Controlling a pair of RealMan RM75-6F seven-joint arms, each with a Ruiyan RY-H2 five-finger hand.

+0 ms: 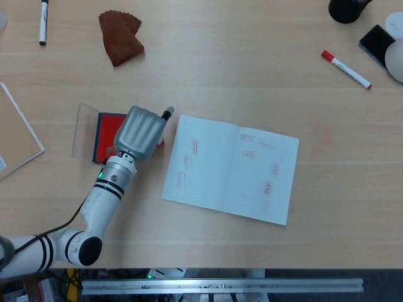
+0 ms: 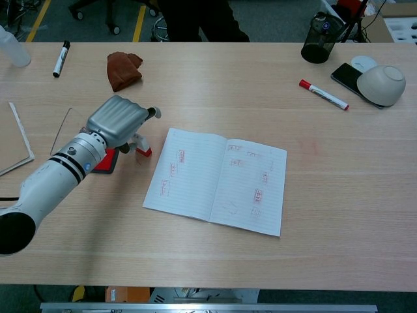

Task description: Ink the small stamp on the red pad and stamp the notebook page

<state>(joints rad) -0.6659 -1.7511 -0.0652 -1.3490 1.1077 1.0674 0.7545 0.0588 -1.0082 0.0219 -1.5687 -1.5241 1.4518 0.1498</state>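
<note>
1 hand is in view, the left hand (image 1: pixel 140 132), and it hovers over the right edge of the red pad (image 1: pixel 111 136), with the small stamp (image 2: pixel 143 149) just under it in the chest view. That view shows the stamp's red base low between the curled fingers (image 2: pixel 135 145), just off the pad's edge and close to the table (image 2: pixel 215 261). The fingers look drawn in around the stamp, so it is probably pinched, but the knuckles hide the contact and the firmness of the hold cannot be told. The right hand shows in neither view.

The notebook (image 1: pixel 230 168) lies open just right of the hand, its pages already carrying several faint red marks. The pad's clear lid (image 1: pixel 84 129) lies open to the left.

Several things could go wrong from here. Because the stamp sits at the pad's rim, a press now could ink only part of its face, or none, giving a patchy print. A loose or tilted pinch could let the stamp twist in the fingers, so it lands on an edge and smears. The bulky hand could also brush the near edge of the page on its way over and shift or crease the notebook. Landing on an old mark would muddle the new one.
</note>
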